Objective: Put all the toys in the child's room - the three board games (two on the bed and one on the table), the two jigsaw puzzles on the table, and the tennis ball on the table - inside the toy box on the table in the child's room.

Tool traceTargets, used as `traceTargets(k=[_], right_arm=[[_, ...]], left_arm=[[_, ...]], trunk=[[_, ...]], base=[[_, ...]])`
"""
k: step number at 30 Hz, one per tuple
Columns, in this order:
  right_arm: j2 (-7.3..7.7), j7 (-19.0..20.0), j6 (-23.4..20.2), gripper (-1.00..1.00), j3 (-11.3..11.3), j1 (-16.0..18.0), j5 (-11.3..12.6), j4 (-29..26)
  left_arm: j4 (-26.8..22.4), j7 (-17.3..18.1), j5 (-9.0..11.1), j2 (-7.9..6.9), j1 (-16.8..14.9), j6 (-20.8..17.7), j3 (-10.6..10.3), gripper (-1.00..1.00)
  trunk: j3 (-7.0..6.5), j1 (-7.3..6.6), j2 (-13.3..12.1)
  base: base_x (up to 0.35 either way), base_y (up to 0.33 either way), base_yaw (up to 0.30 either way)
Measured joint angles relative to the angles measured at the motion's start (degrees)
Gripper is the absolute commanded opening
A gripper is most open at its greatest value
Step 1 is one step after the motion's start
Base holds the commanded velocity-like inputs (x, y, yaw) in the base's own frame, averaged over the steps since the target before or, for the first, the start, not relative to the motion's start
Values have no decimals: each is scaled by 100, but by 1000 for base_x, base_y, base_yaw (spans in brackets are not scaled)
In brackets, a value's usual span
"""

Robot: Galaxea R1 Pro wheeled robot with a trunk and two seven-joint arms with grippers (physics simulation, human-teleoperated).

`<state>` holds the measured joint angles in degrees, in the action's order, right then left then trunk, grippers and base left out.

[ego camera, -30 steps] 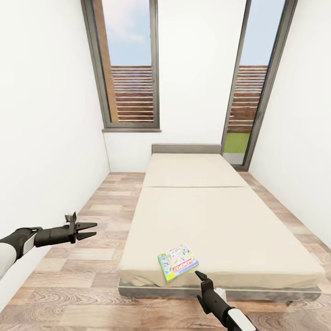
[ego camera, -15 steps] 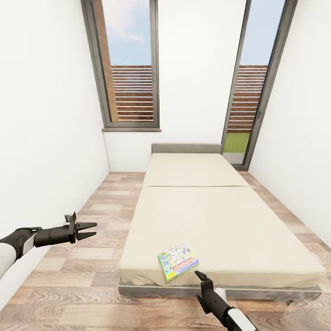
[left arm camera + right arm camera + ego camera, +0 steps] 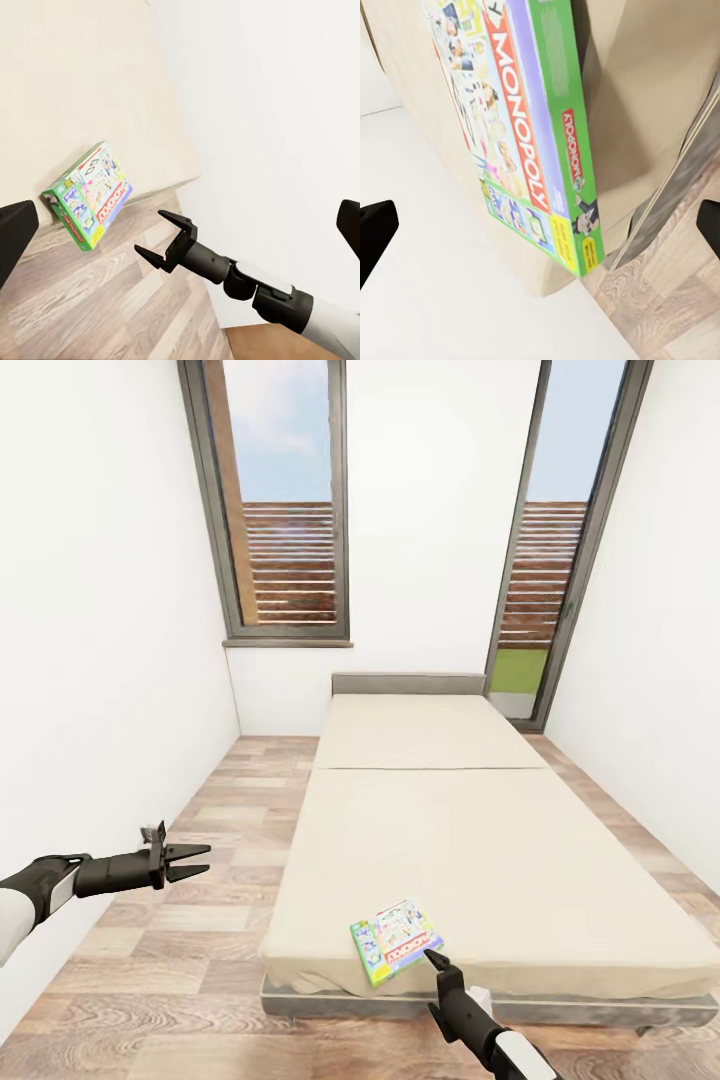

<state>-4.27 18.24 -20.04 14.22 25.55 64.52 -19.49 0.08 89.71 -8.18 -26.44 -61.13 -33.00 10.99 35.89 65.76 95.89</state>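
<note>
One board game, a flat green-edged Monopoly box, lies on the bed near its foot edge and slightly overhangs it. My right gripper points up at the box's near right corner, just short of it. In the left wrist view the right gripper stands open beside the board game. The right wrist view has the board game close up between wide-spread fingers. My left gripper hovers open over the floor left of the bed, holding nothing.
The bed has a low grey headboard at the far wall. A white wall runs close on the left and another wall on the right. Wood-plank floor lies between left wall and bed. Tall windows stand behind.
The whole picture has shifted a little, so the camera has moved nearer the bed. The board game now sits closer to my right gripper's tips. Both arms keep their pose.
</note>
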Motion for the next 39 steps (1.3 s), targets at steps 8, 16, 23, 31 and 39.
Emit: traceTargets(k=[8, 16, 23, 31, 39], right_arm=[[0, 2, 5, 100, 0, 0, 0, 0], [0, 2, 6, 100, 0, 0, 0, 0], [0, 2, 6, 100, 0, 0, -1, 0], [0, 2, 6, 100, 0, 0, -1, 0], [0, 2, 13, 100, 0, 0, -1, -1]], left_arm=[[0, 0, 0, 7, 0, -2, -7, 100], [0, 0, 0, 7, 0, 2, -1, 100], [0, 0, 0, 1, 0, 2, -5, 100], [0, 0, 0, 0, 0, 3, -8, 100], [0, 0, 0, 0, 0, -2, -13, 100]], trunk=[[0, -1, 0], [0, 0, 0], [17, 22, 39], [161, 197, 359], [305, 373, 680]], base=[[118, 71, 0], [25, 14, 0], [3, 2, 0], [0, 0, 0], [0, 0, 0]])
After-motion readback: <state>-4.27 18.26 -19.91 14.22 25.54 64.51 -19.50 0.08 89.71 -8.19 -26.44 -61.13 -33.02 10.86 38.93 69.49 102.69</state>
